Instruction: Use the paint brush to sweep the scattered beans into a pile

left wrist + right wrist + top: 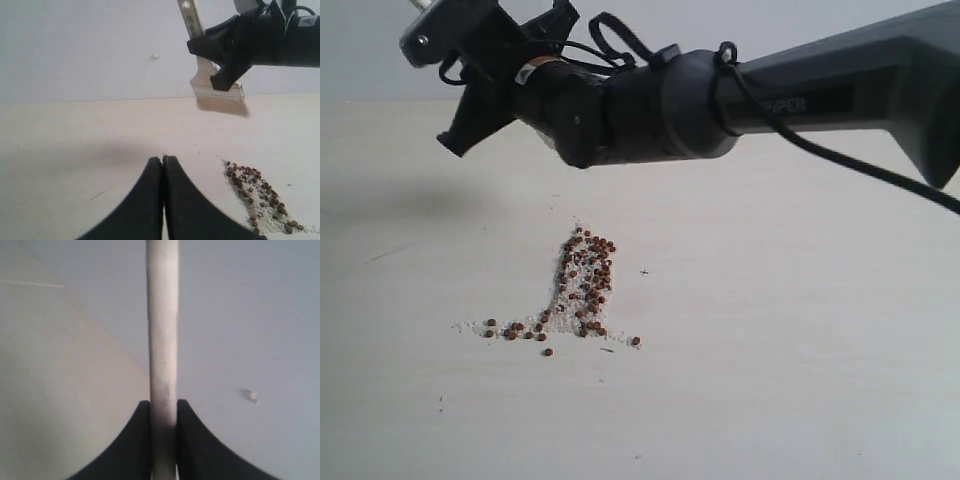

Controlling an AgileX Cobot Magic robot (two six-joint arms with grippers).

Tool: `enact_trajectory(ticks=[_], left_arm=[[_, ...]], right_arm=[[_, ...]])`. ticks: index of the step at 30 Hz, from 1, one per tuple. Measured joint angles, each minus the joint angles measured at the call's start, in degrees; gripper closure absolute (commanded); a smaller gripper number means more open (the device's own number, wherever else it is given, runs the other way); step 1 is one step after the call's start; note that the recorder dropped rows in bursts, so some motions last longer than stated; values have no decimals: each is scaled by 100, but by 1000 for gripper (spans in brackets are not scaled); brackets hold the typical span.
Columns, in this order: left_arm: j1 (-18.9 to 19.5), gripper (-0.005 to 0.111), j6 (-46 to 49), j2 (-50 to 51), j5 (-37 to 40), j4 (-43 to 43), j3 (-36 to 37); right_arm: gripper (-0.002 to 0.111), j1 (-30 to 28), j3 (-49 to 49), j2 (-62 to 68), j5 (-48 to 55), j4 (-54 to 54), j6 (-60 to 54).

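Note:
The beans (586,277) lie in a narrow pile of reddish-brown pellets and whitish grains, with a short trail (520,330) spreading sideways at its near end. In the left wrist view the beans (256,194) lie to one side of my left gripper (163,159), which is shut on nothing and high over the table. My right gripper (163,402) is shut on the paint brush (162,330) by its pale handle. It holds the brush (220,97) in the air beyond the pile's far end, bristles (223,105) down and clear of the beans. In the exterior view the right gripper (465,118) hides the brush.
The right arm (790,95) reaches across the top of the exterior view with a black cable (840,160) hanging beneath it. The pale table (800,340) carries a tiny dark mark (644,271) near the pile. A plain wall stands behind.

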Motion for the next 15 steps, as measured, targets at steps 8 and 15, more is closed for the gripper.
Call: enact_trajectory(ticks=[8,15], left_arm=[[0,106,0,0,0,0,0],[0,106,0,0,0,0,0]], right_arm=[[108,-744,0,134,125,-5271,3699],[108,-1340,0,194,-2517,-8886,6890]])
